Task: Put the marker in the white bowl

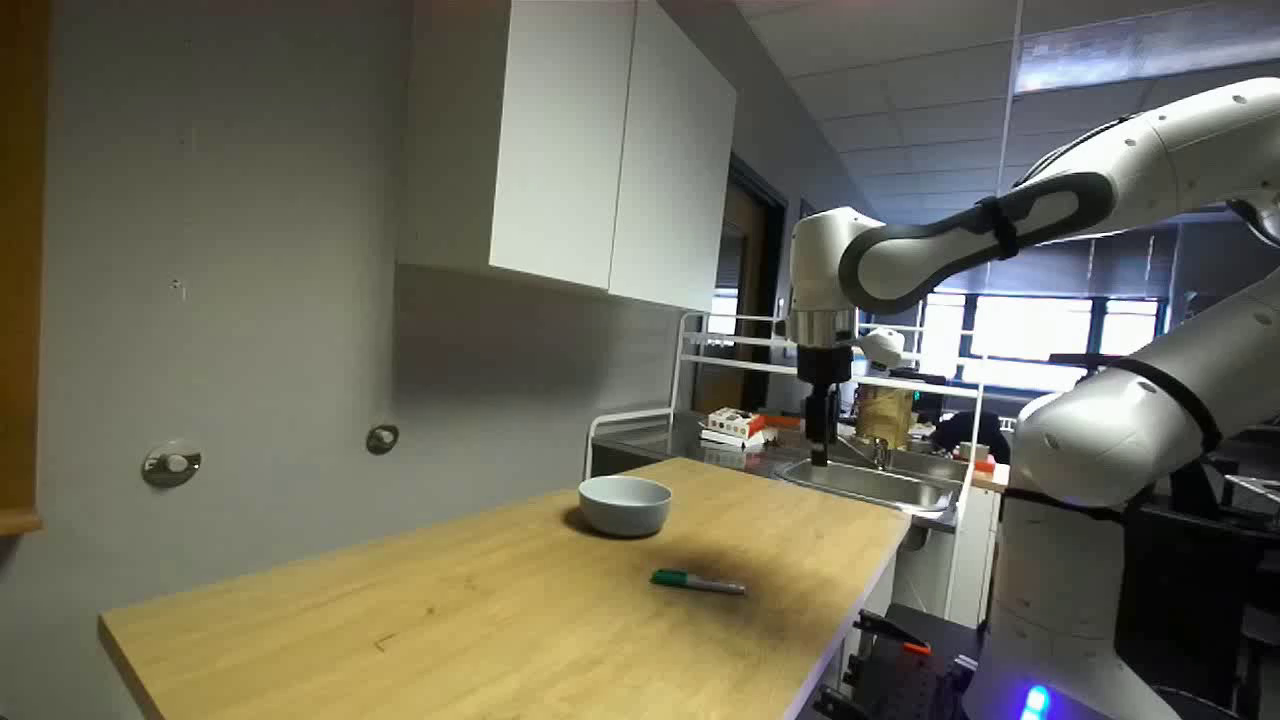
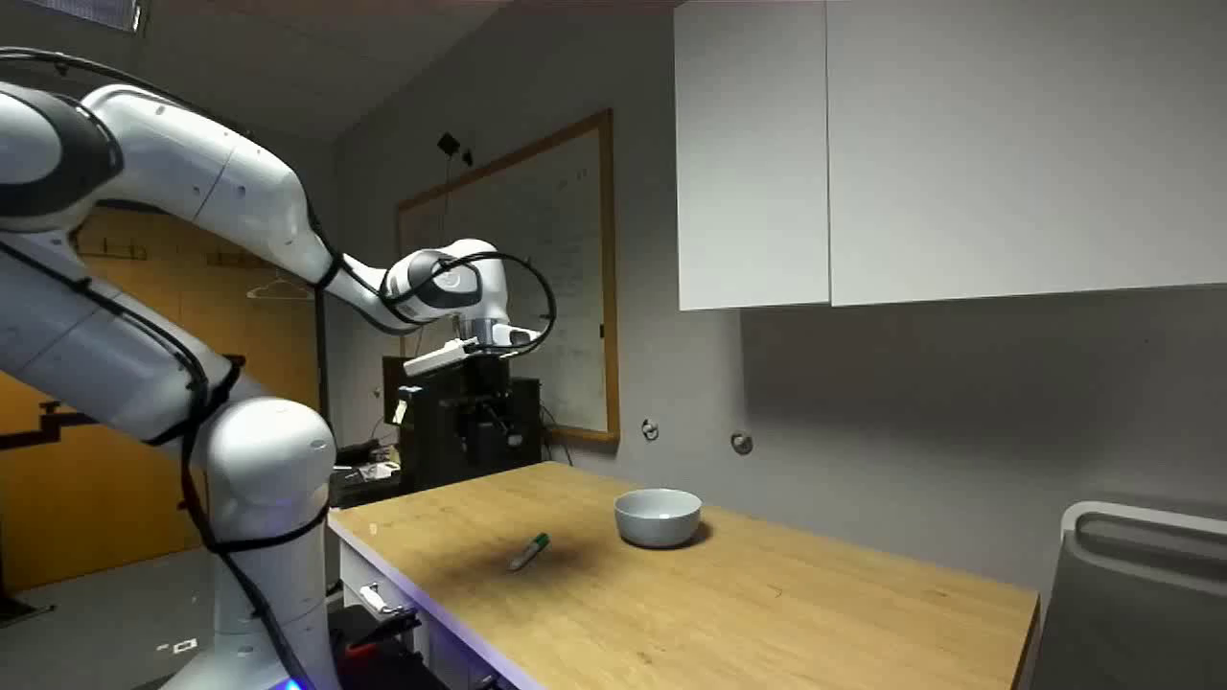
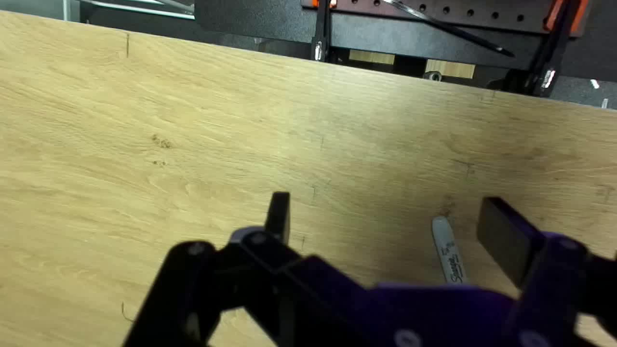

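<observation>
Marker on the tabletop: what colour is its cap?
The marker's cap is green, clearest in an exterior view; the wrist view does not show it.

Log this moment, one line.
black two-fingered hand: open, empty, aloft | slim grey green-capped marker: on wooden tabletop | round pale-grey bowl: upright

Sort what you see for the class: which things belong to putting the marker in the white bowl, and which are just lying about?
Belong to the job:
green-capped marker
white bowl
pincer, open

Just there:
red-and-white box
sink
whiteboard
wall cupboard
</observation>
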You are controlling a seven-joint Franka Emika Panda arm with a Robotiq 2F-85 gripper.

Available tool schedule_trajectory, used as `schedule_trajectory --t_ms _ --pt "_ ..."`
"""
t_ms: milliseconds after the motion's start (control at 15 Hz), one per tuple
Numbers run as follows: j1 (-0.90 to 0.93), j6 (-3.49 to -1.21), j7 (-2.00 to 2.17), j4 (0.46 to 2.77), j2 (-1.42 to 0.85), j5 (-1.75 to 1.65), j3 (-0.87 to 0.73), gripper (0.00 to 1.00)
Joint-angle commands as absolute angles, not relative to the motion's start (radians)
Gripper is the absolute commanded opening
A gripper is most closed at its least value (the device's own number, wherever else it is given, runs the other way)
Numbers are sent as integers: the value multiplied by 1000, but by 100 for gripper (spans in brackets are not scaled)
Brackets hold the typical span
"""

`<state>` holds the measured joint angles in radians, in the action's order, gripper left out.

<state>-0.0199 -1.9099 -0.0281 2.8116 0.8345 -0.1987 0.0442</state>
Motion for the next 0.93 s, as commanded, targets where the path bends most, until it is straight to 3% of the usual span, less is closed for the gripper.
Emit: schedule_trajectory --t_ms 0,533,867 --pt "-12 -1906 -23 2811 833 -204 37 100" --pt "-12 -1906 -23 2812 829 -204 37 100" --pt "-22 -1968 53 2749 681 -182 50 100"
